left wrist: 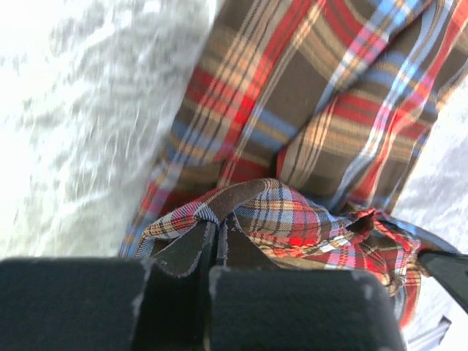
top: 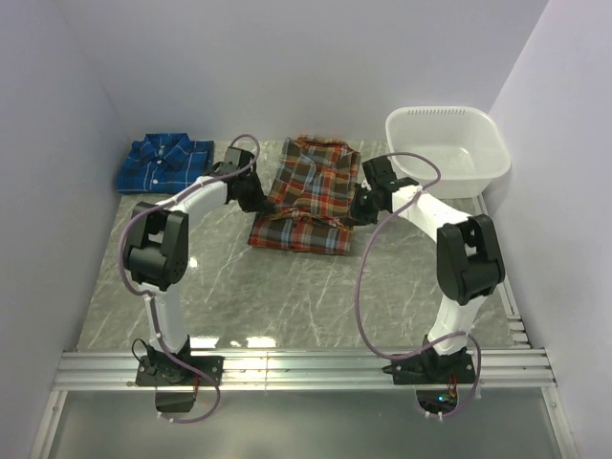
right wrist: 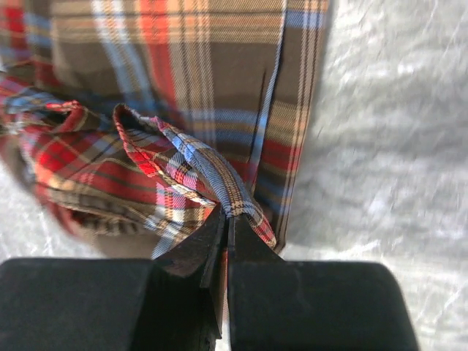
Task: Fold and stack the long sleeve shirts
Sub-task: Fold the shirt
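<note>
Top external view: the red-orange plaid shirt (top: 308, 196) lies as a narrow folded shape in the middle of the marbled tabletop (top: 287, 287). The left fingers (top: 254, 198) meet its left edge and the right fingers (top: 360, 207) its right edge. Both wrist views show the same grip — each pair is pressed fully together on a raised fold of the red-orange cloth, with the fabric bunched up off the layer beneath. The blue plaid shirt (top: 164, 163) sits folded at the far left corner, well apart — the white tub (top: 448, 143) stands at the far right.
</note>
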Controlling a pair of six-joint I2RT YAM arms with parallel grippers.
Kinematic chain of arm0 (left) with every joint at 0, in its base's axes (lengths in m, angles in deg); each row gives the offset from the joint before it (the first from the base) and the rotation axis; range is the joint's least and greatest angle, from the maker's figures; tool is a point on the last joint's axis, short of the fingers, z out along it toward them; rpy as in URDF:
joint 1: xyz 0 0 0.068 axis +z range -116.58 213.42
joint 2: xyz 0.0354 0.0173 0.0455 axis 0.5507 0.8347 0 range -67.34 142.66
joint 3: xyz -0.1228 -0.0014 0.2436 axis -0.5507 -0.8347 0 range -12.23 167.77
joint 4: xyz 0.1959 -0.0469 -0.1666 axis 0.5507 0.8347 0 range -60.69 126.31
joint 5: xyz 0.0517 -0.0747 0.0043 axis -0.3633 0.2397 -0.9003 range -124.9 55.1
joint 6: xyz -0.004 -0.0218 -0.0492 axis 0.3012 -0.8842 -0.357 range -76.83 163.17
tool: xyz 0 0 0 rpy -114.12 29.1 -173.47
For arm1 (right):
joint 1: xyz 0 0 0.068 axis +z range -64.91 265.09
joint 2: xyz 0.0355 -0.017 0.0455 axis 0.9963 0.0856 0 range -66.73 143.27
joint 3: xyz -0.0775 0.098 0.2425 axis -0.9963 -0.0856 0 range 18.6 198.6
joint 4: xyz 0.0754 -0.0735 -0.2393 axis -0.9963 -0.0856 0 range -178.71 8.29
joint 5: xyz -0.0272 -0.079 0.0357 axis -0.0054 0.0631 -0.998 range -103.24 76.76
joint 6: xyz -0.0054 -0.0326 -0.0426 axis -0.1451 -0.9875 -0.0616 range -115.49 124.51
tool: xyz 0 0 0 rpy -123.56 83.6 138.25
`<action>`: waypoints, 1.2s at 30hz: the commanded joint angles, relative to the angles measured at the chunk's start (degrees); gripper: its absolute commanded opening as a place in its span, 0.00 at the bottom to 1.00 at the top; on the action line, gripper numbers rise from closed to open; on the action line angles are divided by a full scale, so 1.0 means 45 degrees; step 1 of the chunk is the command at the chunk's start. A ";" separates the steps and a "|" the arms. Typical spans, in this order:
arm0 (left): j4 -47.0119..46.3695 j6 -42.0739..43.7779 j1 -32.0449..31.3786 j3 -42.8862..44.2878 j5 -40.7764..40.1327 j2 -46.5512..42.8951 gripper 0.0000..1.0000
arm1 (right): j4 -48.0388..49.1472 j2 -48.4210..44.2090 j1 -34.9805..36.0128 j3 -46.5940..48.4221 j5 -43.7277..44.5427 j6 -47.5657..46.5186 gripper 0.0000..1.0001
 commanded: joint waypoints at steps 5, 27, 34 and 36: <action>-0.1716 0.0220 0.0036 0.0910 -0.0673 0.0875 0.01 | 0.0941 0.1288 -0.0210 0.1349 0.1036 -0.0444 0.00; -0.3885 0.1176 -0.0003 0.0987 -0.1710 0.1304 0.10 | 0.1839 0.1583 -0.0581 0.1837 0.2190 -0.0621 0.10; -0.3886 0.1528 -0.0062 0.1124 -0.1632 0.0896 0.43 | 0.1878 0.0766 -0.0620 0.1877 0.2639 -0.0737 0.41; -0.3808 0.1606 -0.0081 0.1183 -0.1613 0.0410 0.56 | 0.1937 0.0316 -0.0620 0.1818 0.2717 -0.0834 0.47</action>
